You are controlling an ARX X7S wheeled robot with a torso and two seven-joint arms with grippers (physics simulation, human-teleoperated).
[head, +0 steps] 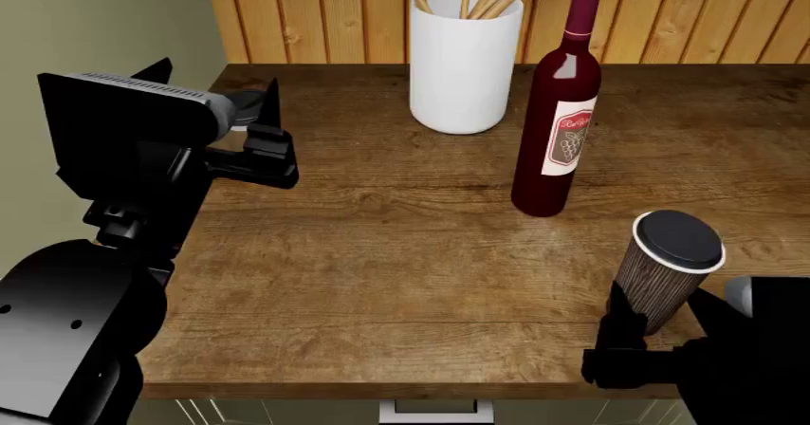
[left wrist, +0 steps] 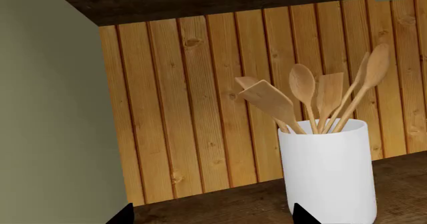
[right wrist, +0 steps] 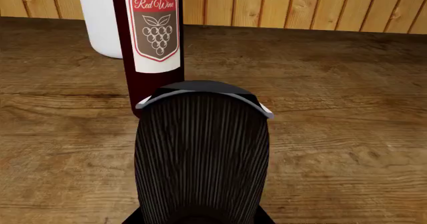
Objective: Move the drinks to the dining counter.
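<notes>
A ribbed grey-brown cup point(head: 661, 273) with a black lid stands slightly tilted near the front right edge of the dark wood worktop point(head: 379, 254). My right gripper point(head: 627, 338) is shut on its lower part, and the cup point(right wrist: 200, 154) fills the right wrist view between the fingers. Just behind it is the tall dark-red wine bottle point(head: 557, 131) with its white label point(right wrist: 154, 29), standing upright. At the worktop's left edge my left gripper point(head: 268, 138) hangs open and empty point(left wrist: 212, 216). The dining counter is out of view.
A white utensil holder point(head: 465, 60) with wooden spoons stands at the back, left of the bottle and close to my left gripper point(left wrist: 330, 174). A wood-plank wall point(head: 708, 8) backs the worktop. A sage-green wall point(head: 101, 17) bounds its left side.
</notes>
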